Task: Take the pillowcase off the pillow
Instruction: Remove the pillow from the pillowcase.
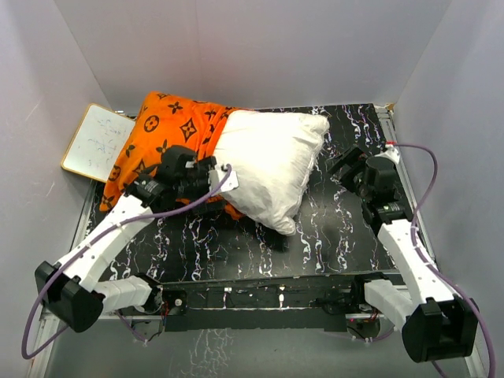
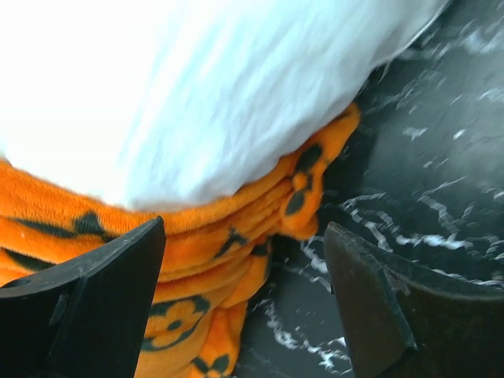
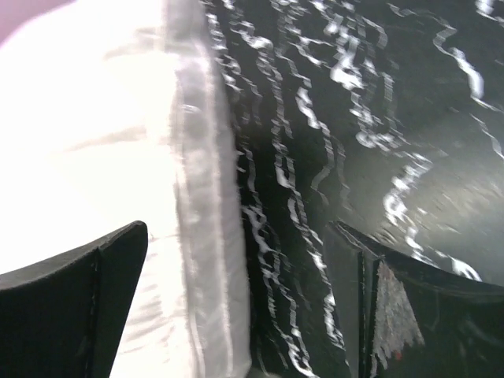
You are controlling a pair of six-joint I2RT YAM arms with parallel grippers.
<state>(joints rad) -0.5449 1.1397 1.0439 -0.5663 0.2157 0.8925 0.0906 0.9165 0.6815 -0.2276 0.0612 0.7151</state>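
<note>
The white pillow lay on the black table, slanting across its far left part. The orange pillowcase covered about the left half of the pillow and was bunched up in folds. About half of the pillow stuck out bare. The left tool was at the near edge of those folds. Its two fingers were spread wide and pinched nothing. The right tool was well above the table by the pillow's right side, spread wide too, with nothing in it. A small white board lay just beside the pillowcase at the far left.
</note>
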